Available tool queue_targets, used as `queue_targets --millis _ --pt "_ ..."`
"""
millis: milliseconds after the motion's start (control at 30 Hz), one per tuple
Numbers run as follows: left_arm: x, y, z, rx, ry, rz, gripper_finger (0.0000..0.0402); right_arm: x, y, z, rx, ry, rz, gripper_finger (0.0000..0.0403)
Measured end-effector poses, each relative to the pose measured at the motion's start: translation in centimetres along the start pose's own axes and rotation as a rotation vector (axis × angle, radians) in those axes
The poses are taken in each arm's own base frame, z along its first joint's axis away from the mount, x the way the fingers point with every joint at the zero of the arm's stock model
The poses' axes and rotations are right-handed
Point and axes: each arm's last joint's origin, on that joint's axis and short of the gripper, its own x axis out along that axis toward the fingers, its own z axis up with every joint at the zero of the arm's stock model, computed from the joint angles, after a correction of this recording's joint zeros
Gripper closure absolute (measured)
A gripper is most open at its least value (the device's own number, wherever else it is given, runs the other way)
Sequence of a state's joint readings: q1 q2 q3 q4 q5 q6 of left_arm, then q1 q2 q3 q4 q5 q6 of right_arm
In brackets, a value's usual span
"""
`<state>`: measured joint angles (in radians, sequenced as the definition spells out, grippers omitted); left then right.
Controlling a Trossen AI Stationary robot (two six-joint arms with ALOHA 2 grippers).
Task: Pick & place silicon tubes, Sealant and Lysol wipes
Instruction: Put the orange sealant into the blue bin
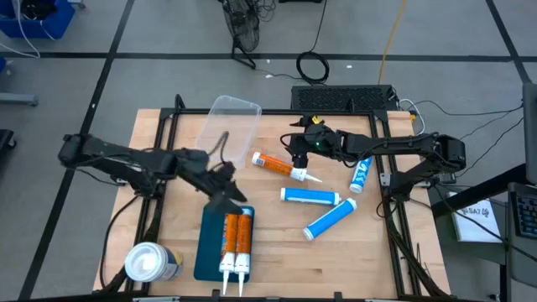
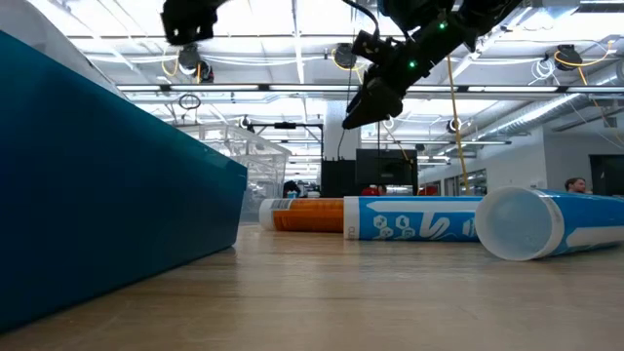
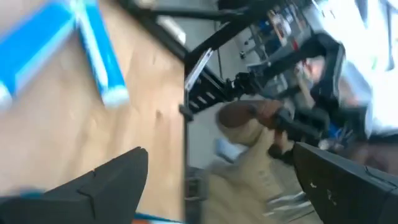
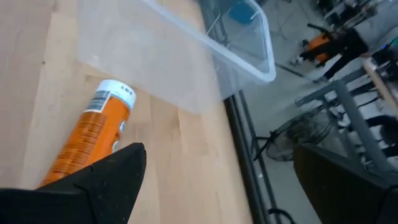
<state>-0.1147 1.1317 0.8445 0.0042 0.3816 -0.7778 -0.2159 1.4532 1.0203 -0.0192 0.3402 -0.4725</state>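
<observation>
A: High view. Left gripper (image 1: 228, 200) hangs over the top end of the blue tray (image 1: 207, 252), fingers spread, holding nothing. Two orange tubes (image 1: 236, 237) lie side by side in the tray, nozzles toward the near edge of the surface (image 1: 336, 260).

B: Right one?

A: Right gripper (image 1: 299, 159) sits above the loose orange tube (image 1: 281, 165) mid-surface, also open and empty. Three blue tubes: one (image 1: 311, 196) lying flat just below that orange tube, one (image 1: 330, 220) angled beside it, one (image 1: 361, 174) near the right arm. Clear plastic bin (image 1: 225, 126) at the far side.

B: Wipes?

A: Lysol wipes (image 1: 151, 262) stand upright at the near left corner, white lid up, left of the tray, well apart from both grippers.

B: Low view?

A: Tray wall (image 2: 107, 195) fills the left. A blue tube (image 2: 551, 222) lies close at right, another (image 2: 414, 218) behind it, orange tube (image 2: 302, 214) farther back. Right gripper (image 2: 370, 105) hangs above them, clear of the surface.

B: Wrists?

A: Left wrist: fingers (image 3: 106, 180) apart, nothing between, two blue tubes (image 3: 99, 56) blurred beyond. Right wrist: fingers (image 4: 112, 174) apart, orange tube (image 4: 90, 137) just ahead, its cap end beside the clear bin (image 4: 186, 50).
</observation>
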Motion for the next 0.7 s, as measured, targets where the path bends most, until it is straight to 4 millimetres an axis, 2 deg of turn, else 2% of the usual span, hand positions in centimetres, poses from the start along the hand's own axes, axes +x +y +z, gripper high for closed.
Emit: queue_targets --millis 100,167,333,400,500,700 --pt "-2.3 0.4 1.6 0.257 -0.098 0.054 0.0009 0.0 0.2 -0.2 0.041 0.023 0.015 0.0023" --pt "-3.5 1.2 1.9 0.432 -0.098 0.147 0.0009 0.0 0.3 -0.3 0.089 0.029 0.028 0.0023" --pt "-4.9 3.3 1.8 0.729 -0.059 0.427 0.0009 0.0 0.7 -0.1 0.217 -0.034 0.185 0.0023" --pt "-4.8 4.6 1.9 0.795 -0.104 0.471 0.0009 0.0 0.9 0.1 0.249 -0.048 0.224 0.0023" --pt "-4.8 6.1 2.1 0.872 -0.167 0.39 0.0009 0.5 1.2 0.1 0.273 -0.052 0.241 0.0023" --pt "-6.5 10.0 1.4 0.86 -0.218 0.351 0.0009 3.6 2.8 -0.8 0.294 -0.022 0.246 0.0023"
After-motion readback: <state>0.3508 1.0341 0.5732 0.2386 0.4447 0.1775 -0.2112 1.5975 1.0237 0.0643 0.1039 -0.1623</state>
